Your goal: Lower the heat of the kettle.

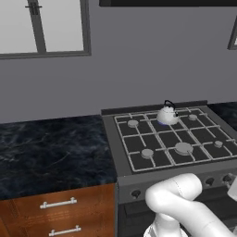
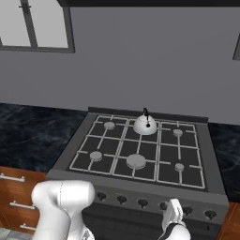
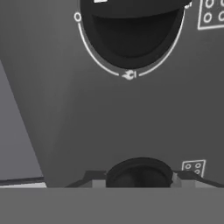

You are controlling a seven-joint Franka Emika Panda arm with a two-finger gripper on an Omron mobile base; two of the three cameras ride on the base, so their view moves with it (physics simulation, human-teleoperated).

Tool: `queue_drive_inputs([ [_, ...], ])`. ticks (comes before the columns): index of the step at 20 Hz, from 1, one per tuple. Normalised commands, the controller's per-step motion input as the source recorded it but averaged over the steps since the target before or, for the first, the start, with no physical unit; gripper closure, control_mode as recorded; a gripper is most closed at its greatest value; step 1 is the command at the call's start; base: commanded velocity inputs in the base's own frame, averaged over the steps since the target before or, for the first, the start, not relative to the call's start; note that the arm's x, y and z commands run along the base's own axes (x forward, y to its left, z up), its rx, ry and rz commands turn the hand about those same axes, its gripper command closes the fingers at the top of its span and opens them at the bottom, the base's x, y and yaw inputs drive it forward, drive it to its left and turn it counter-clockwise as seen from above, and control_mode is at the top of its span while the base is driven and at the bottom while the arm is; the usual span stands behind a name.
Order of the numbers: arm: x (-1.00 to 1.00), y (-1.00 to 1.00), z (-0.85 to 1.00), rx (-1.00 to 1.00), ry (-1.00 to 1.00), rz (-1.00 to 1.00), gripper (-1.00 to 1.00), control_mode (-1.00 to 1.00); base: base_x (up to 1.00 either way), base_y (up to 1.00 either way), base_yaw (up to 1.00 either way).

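Observation:
The kettle (image 1: 167, 114) (image 2: 145, 125), small, white-silver and domed with a thin black handle, stands on the back middle burner of the gas stove (image 1: 139, 143) (image 2: 117, 150). My gripper (image 2: 171, 214) (image 3: 140, 179) is low at the stove's front control panel, right of centre. In the hand view a dark round knob (image 3: 140, 172) sits between my fingertips (image 3: 94, 178), which press against its two sides. A larger-looking knob (image 3: 131, 30) with a white dial arc around it fills the top of that view.
A row of dark knobs (image 2: 122, 199) runs along the stove front. Black marble counter (image 1: 51, 148) lies left of the stove over wooden drawers (image 1: 58, 203). Grey burner caps (image 2: 136, 161) dot the grates. A grey wall stands behind.

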Motion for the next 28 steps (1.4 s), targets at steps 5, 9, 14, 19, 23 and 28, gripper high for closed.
queue_drive_inputs([
  [5,-0.01,0.01,-0.01,0.38,0.00,-0.20,1.00,-1.00,0.00,0.00,0.00],
  [9,-0.02,0.03,0.00,0.43,0.02,-0.21,1.00,-1.00,0.00,0.00,0.00],
  [14,-0.18,0.00,-0.01,0.56,0.05,-0.14,1.00,-1.00,0.00,0.00,0.00],
  [19,-0.05,0.00,0.01,0.60,0.17,-0.06,1.00,-1.00,0.00,0.00,0.00],
  [23,0.00,-0.01,0.01,0.60,0.22,0.00,1.00,-1.00,0.00,0.00,0.00],
  [28,0.00,-0.12,-0.03,0.38,0.07,0.00,1.00,-1.00,0.00,0.00,0.00],
])
